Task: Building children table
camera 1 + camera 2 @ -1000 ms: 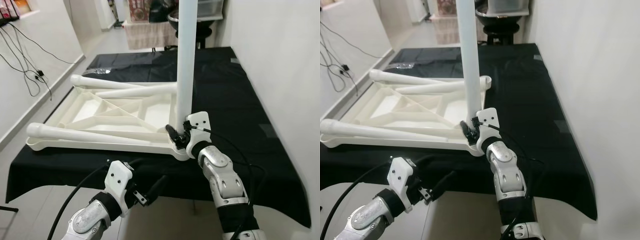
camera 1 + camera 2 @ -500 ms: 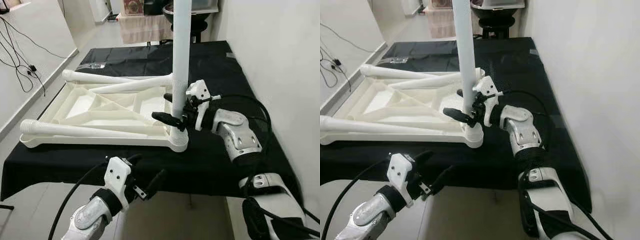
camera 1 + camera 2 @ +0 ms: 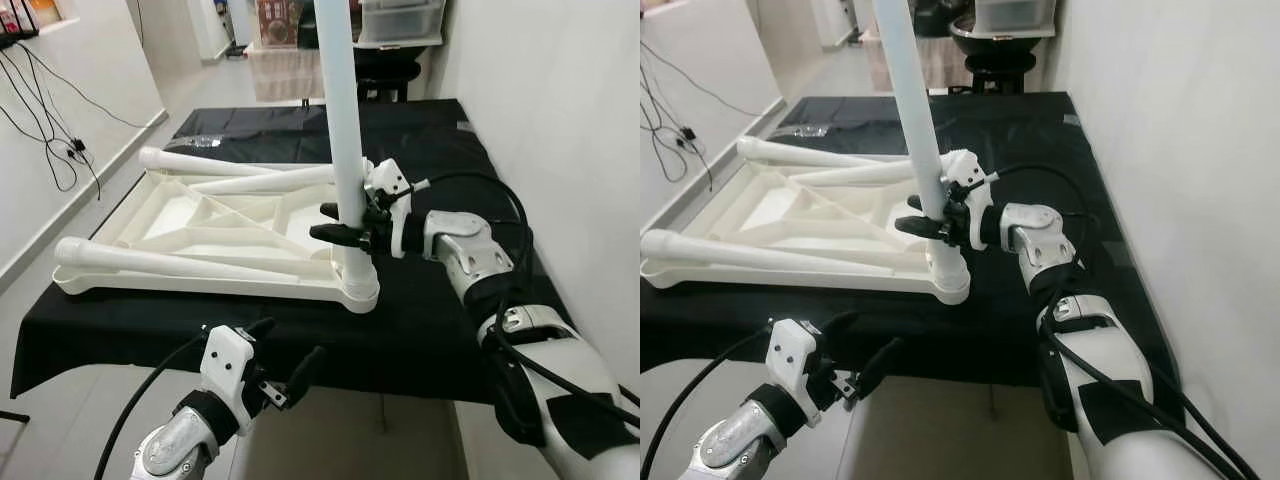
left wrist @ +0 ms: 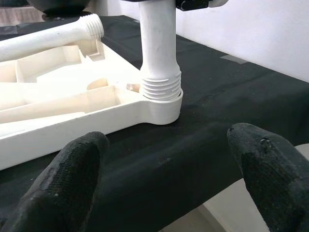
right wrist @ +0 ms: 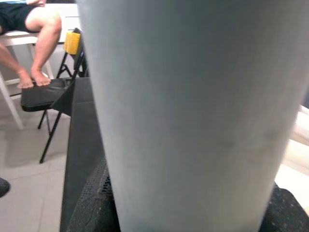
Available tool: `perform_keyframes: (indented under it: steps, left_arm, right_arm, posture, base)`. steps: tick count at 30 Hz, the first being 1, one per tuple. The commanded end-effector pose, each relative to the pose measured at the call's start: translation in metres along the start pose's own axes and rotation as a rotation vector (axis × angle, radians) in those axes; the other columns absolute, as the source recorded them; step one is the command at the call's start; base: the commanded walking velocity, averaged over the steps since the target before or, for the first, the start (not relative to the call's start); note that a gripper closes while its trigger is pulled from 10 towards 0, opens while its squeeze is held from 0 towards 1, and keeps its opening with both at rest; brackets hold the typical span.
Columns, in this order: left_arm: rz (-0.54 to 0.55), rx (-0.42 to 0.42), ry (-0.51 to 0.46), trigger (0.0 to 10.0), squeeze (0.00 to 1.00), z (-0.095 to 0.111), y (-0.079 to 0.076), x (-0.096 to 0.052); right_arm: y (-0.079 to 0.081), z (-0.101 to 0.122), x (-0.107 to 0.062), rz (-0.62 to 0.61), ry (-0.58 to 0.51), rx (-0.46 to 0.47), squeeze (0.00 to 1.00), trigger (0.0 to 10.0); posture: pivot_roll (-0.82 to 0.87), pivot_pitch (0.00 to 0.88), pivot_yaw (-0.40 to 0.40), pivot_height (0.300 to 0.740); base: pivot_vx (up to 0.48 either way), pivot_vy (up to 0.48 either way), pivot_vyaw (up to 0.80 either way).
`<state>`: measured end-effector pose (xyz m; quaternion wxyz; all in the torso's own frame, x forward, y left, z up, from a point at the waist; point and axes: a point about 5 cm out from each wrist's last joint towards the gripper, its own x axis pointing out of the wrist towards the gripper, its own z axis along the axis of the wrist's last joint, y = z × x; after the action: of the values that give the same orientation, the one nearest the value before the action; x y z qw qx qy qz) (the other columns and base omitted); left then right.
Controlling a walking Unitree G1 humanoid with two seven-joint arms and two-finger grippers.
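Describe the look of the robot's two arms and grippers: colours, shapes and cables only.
Both arms are silver metal segments with black joints. The right gripper has a white housing and two long black fingers, with a black cable looping from it back along the forearm. The left gripper has the same white block and black fingers, textured like fabric up close, with a thick black cable trailing beside its arm.

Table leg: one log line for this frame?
right gripper: shut on upright leg | leg threads in tabletop corner socket, not fully seated | left gripper: open, below table edge | three legs lying on tabletop
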<state>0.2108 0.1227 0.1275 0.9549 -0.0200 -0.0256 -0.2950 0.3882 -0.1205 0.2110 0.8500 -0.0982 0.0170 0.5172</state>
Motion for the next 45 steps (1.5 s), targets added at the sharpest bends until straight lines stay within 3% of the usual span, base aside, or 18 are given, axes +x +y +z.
perform_keyframes:
  steps: [1,6,8,12,19,22,24,25,27,29,31,40,41,42,43,44,45]
  left_arm:
    - [0.025,-0.007,0.022,10.0,0.0,-0.006,0.005,-0.004]
    - [0.018,-0.017,0.026,10.0,0.0,-0.007,0.005,-0.007]
    - [0.007,-0.026,0.03,10.0,0.0,-0.007,0.005,-0.007]
    - [0.0,-0.031,0.034,10.0,0.0,-0.008,0.005,-0.008]
    - [-0.004,-0.032,0.038,10.0,0.0,-0.007,0.005,-0.01]
    - [-0.005,-0.031,0.04,10.0,0.0,-0.007,0.004,-0.012]
    - [-0.005,-0.031,0.04,10.0,0.0,-0.007,0.004,-0.012]
    - [-0.004,-0.031,0.041,10.0,0.0,-0.007,0.004,-0.013]
    - [-0.003,-0.032,0.042,10.0,0.0,-0.006,0.003,-0.016]
    - [-0.003,-0.032,0.042,10.0,0.0,-0.006,0.003,-0.016]
    - [-0.001,-0.033,0.042,10.0,0.0,-0.005,0.003,-0.017]
    - [0.0,-0.039,0.039,10.0,0.0,-0.002,0.001,-0.018]
    - [0.001,-0.039,0.039,10.0,0.0,-0.002,0.0,-0.018]
    - [0.001,-0.039,0.039,10.0,0.0,-0.002,0.0,-0.018]
    - [0.001,-0.04,0.039,10.0,0.0,-0.002,0.0,-0.018]
    - [0.001,-0.041,0.038,10.0,0.0,-0.001,0.0,-0.018]
    - [0.001,-0.042,0.038,10.0,0.0,-0.001,0.0,-0.018]
  right_arm:
    - [0.002,-0.025,-0.008,-0.072,0.063,0.034,0.0,0.0]
    - [0.0,-0.039,-0.019,-0.153,0.08,0.071,0.0,0.0]
    - [0.003,-0.055,-0.024,-0.244,0.085,0.172,0.0,0.0]
    - [0.011,-0.08,-0.031,-0.377,0.135,0.281,0.0,0.0]
    - [0.013,-0.091,-0.031,-0.475,0.164,0.325,0.0,0.0]
    - [0.01,-0.089,-0.033,-0.648,0.181,0.331,0.0,0.0]
    - [0.01,-0.089,-0.033,-0.648,0.181,0.331,0.0,0.0]
    - [0.014,-0.091,-0.037,-0.793,0.215,0.329,0.0,0.0]
    - [0.044,-0.091,-0.041,-1.004,0.248,0.292,0.0,0.0]
    - [0.044,-0.091,-0.041,-1.004,0.248,0.292,0.0,0.0]
    - [0.068,-0.085,-0.028,-1.057,0.202,0.347,0.0,0.0]
    - [0.072,-0.073,-0.004,-1.031,0.168,0.365,0.0,0.0]
    - [0.074,-0.072,-0.003,-1.029,0.171,0.373,0.0,3.8]
    - [0.074,-0.072,-0.003,-1.029,0.171,0.373,0.0,3.8]
    - [0.077,-0.071,-0.004,-1.034,0.177,0.379,0.0,10.0]
    - [0.079,-0.067,-0.002,-1.017,0.161,0.384,0.31,10.0]
    - [0.078,-0.061,-0.001,-0.999,0.11,0.398,1.0,10.0]
  posture:
    - [0.01,0.042,0.048,0.74]
    - [0.0,0.047,0.058,0.74]
    - [-0.02,0.051,0.066,0.74]
    - [-0.03,0.055,0.076,0.74]
    - [-0.03,0.06,0.08,0.74]
    - [-0.02,0.073,0.073,0.74]
    - [-0.02,0.073,0.073,0.74]
    - [-0.02,0.08,0.067,0.74]
    - [-0.01,0.09,0.058,0.74]
    - [-0.01,0.09,0.058,0.74]
    - [-0.01,0.097,0.064,0.74]
    - [-0.01,0.105,0.074,0.74]
    - [0.0,0.108,0.076,0.74]
    - [0.0,0.108,0.076,0.74]
    - [0.0,0.108,0.076,0.74]
    - [0.0,0.11,0.077,0.74]
    - [0.0,0.112,0.076,0.74]
  base:
    - [0.0,0.0,0.0]
    - [0.0,0.0,0.0]
    - [0.0,0.0,0.0]
    - [0.0,0.0,0.0]
    - [0.0,0.0,0.0]
    - [0.0,0.0,0.0]
    - [0.0,0.0,0.0]
    - [0.0,0.0,0.0]
    - [0.0,0.0,0.0]
    - [0.0,0.0,0.0]
    - [0.0,0.0,0.0]
    - [0.0,0.0,0.0]
    - [0.0,0.0,0.0]
    - [0.0,0.0,0.0]
    - [0.0,0.0,0.0]
    - [0.0,0.0,0.0]
    - [0.0,0.0,0.0]
